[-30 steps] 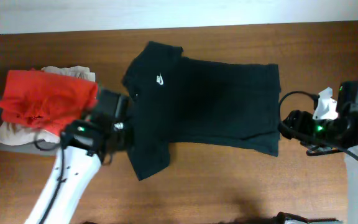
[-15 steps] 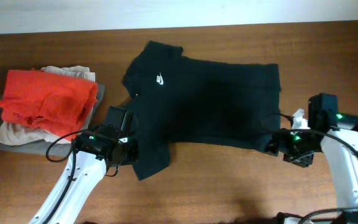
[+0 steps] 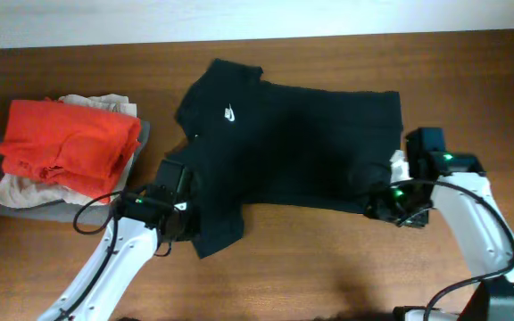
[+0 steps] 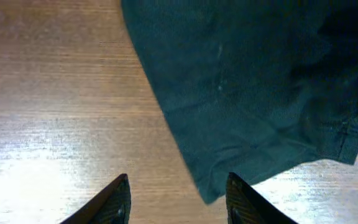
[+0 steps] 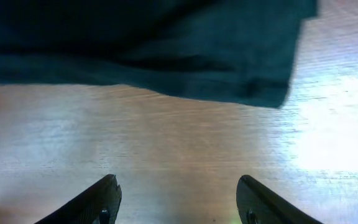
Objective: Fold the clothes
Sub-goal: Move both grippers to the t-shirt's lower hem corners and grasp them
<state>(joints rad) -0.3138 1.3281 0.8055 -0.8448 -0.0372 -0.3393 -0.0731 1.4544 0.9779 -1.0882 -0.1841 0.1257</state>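
Note:
The black T-shirt (image 3: 293,152) lies spread flat on the wooden table, with its small white logo (image 3: 229,113) up and its collar toward the left. My left gripper (image 3: 190,225) is open at the near sleeve's edge; in the left wrist view (image 4: 178,200) the sleeve corner (image 4: 241,99) lies just ahead of the open fingers. My right gripper (image 3: 384,207) is open at the shirt's near hem corner; in the right wrist view (image 5: 178,202) the hem (image 5: 166,56) lies ahead of the fingers over bare wood.
A stack of folded garments, red (image 3: 65,143) on top of beige (image 3: 101,103) and grey (image 3: 25,207), sits at the left of the table. The table's (image 3: 328,267) far edge meets a white wall.
Both arms have moved in toward the shirt. The left gripper has come down to the near sleeve; the right gripper has moved left to the near hem corner. The shirt has not moved.

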